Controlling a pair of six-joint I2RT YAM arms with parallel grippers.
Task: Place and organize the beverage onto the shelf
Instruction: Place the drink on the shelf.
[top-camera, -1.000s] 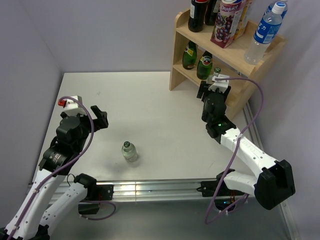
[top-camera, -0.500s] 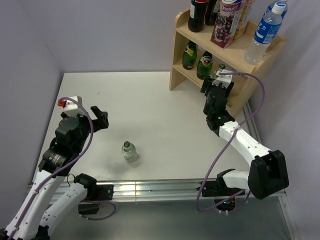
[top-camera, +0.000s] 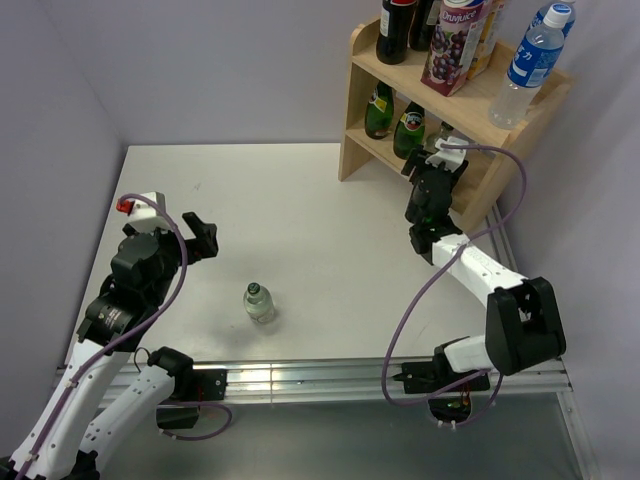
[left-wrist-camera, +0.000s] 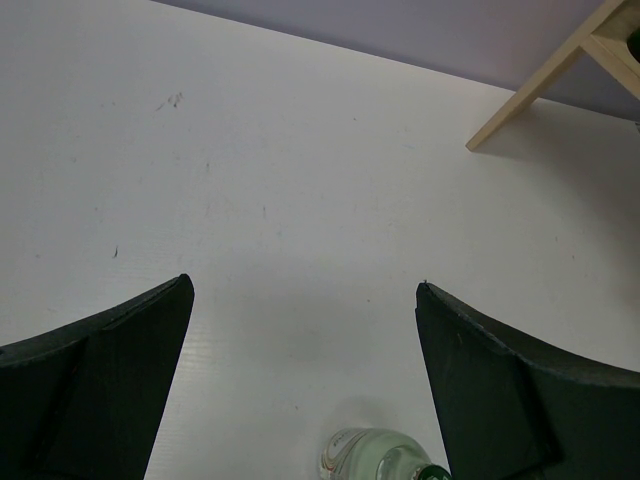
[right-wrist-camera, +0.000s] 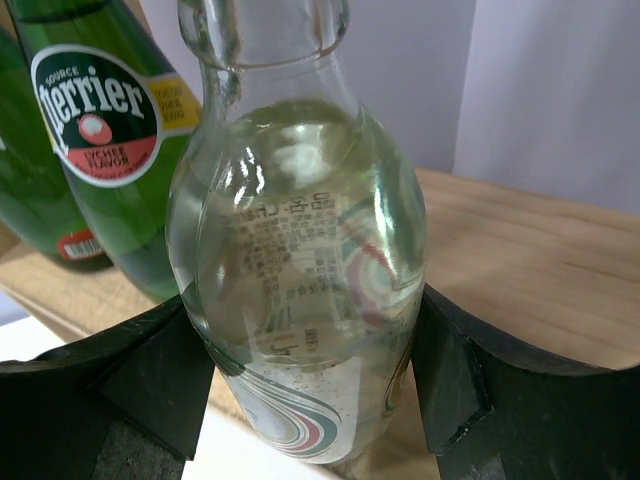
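Observation:
My right gripper (right-wrist-camera: 310, 390) is shut on a clear glass bottle (right-wrist-camera: 300, 260), gripping its lower body. The bottle is upright, with its base at the front edge of the lower board (right-wrist-camera: 530, 260) of the wooden shelf (top-camera: 352, 110). A green Perrier bottle (right-wrist-camera: 100, 130) stands just left of it. In the top view the right gripper (top-camera: 438, 160) sits at the lower tier, beside two green bottles (top-camera: 409, 130). Another clear bottle (top-camera: 259, 302) stands on the table. My left gripper (left-wrist-camera: 303, 285) hangs open just behind that bottle (left-wrist-camera: 375, 458), with nothing between its fingers.
The top tier holds dark cola bottles (top-camera: 396, 30), a purple juice carton (top-camera: 455, 45) and a blue-capped water bottle (top-camera: 528, 65). Walls close the table in on the left, back and right. An aluminium rail (top-camera: 300, 378) runs along the near edge.
The right arm has shifted a little, holding the clear bottle at the lower tier beside the green bottles. The left arm and the table bottle have not moved.

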